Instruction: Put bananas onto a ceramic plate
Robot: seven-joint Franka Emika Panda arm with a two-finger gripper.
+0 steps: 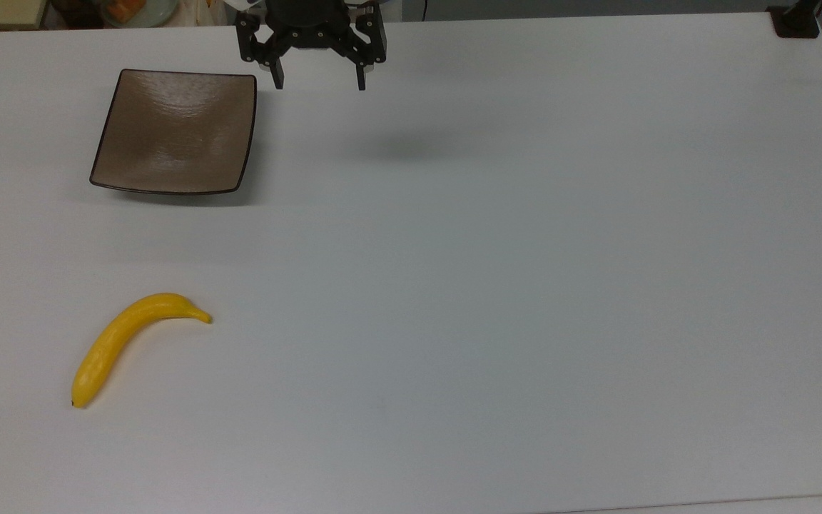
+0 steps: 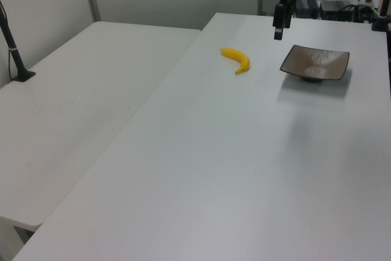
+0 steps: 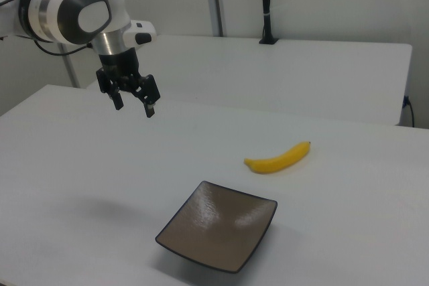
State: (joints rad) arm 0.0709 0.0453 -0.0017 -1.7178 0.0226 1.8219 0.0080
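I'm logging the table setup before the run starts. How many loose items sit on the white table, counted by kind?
Banana: 1
Ceramic plate: 1
Total: 2

Your gripper (image 1: 320, 84) hangs above bare table (image 1: 525, 285), fingers spread | under it: nothing | beside it, toward the top view's left: ceramic plate (image 1: 175, 132), the nearest obstacle | well beyond the plate: banana (image 1: 129, 339), open table all round it

top view looks steeply down on the table (image 1: 525, 285) — left and right views face it from opposite ends.
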